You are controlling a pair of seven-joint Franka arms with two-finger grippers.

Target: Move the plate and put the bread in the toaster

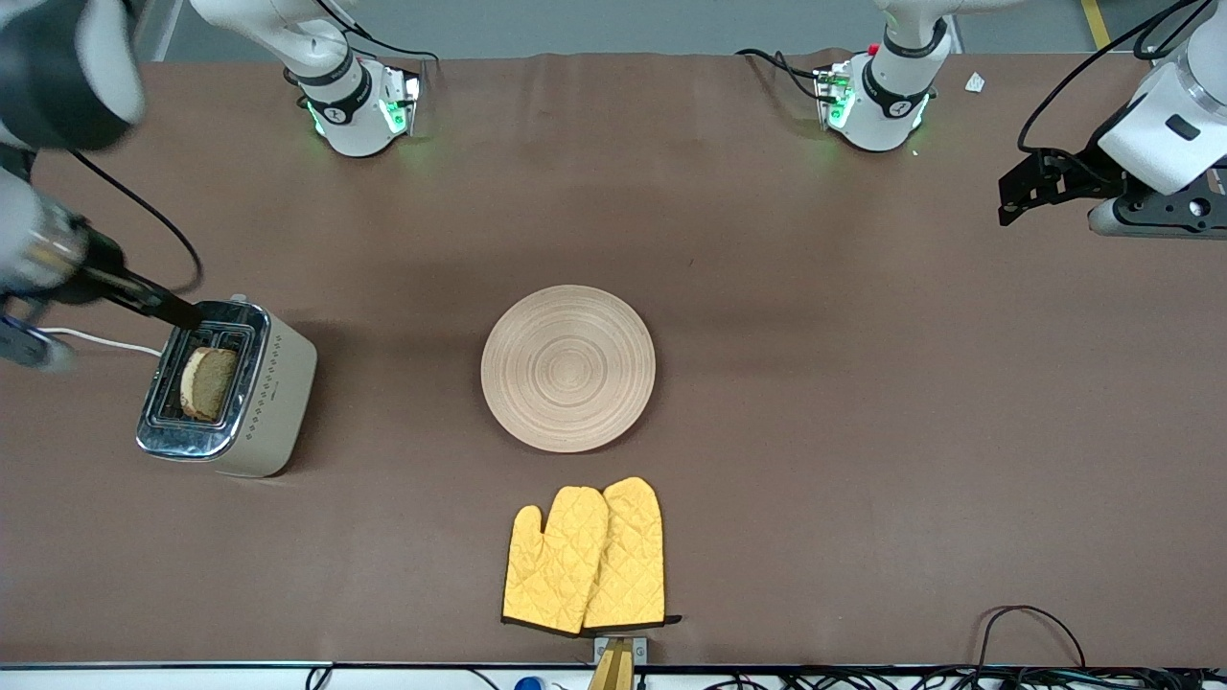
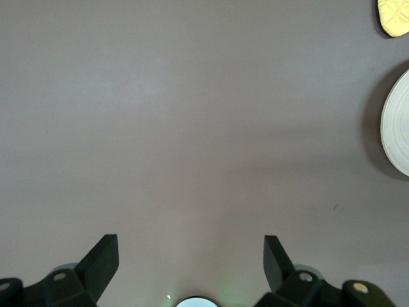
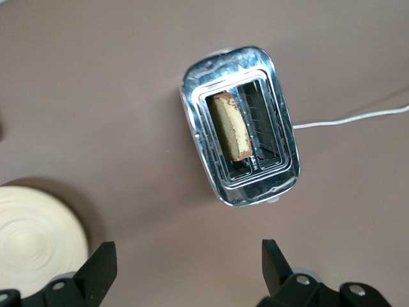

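The bread stands in one slot of the toaster, its top edge sticking out above the chrome top. In the right wrist view the bread is in the slot nearer the plate side of the toaster. My right gripper is open and empty, up in the air beside the toaster. The pale-wood plate lies bare at the table's middle. My left gripper is open and empty over bare table at the left arm's end.
A pair of yellow oven mitts lies nearer the front camera than the plate. The toaster's white cord runs off toward the right arm's end. The plate's edge and a mitt tip show in the left wrist view.
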